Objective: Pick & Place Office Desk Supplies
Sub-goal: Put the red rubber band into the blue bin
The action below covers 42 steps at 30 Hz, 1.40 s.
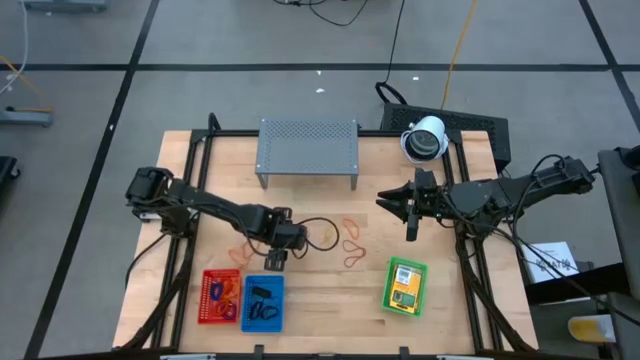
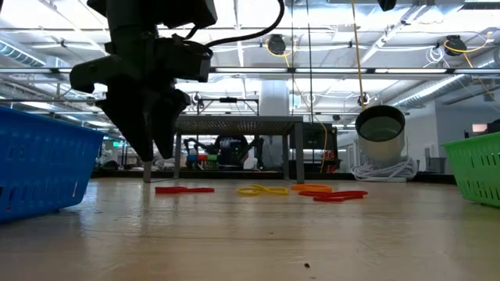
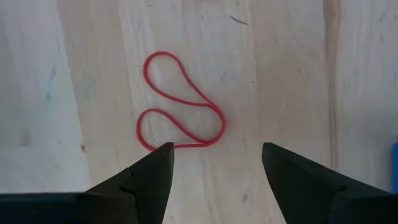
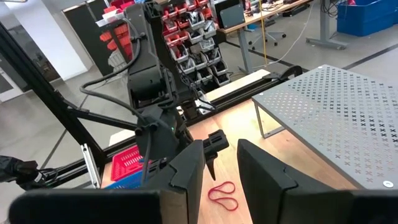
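A red rubber band (image 3: 180,106), twisted into a figure eight, lies flat on the wooden table (image 1: 320,300). My left gripper (image 3: 217,163) hangs open just above the table beside it, fingers pointing down; it shows in the high view (image 1: 275,256) and the low view (image 2: 148,144). More red, orange and yellow bands (image 2: 262,190) lie at the table's middle (image 1: 352,245). My right gripper (image 1: 410,212) waits higher up at the right, level and open, with nothing between its fingers (image 4: 214,168).
A red basket (image 1: 220,297) and a blue basket (image 1: 263,302) stand at the near left; a green basket (image 1: 405,287) holding a yellow packet stands at the near right. A grey perforated shelf (image 1: 307,148) stands at the far middle, with a white cylinder (image 1: 425,138) beside it.
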### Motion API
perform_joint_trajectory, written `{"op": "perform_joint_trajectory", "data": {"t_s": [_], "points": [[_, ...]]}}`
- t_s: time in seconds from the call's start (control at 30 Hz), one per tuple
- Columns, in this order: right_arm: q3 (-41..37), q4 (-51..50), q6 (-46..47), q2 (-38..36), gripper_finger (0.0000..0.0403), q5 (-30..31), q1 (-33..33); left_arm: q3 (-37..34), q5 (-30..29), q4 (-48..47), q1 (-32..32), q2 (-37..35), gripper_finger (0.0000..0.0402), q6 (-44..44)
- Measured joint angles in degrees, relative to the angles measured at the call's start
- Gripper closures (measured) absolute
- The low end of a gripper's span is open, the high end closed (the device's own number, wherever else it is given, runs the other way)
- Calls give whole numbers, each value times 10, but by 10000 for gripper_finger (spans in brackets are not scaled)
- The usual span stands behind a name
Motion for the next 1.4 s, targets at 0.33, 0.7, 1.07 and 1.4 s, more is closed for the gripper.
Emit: {"op": "perform_joint_trajectory", "data": {"t_s": [0.33,0.7,1.07,1.4], "points": [[0,0,0,0,314,0,0,1,5,9,12,17,147,16],[0,4,0,0,314,0,0,3,16,15,11,43,147,15],[0,5,0,0,314,0,0,4,40,40,11,70,147,7],[0,6,0,0,314,0,0,4,71,50,11,76,181,-18]]}}
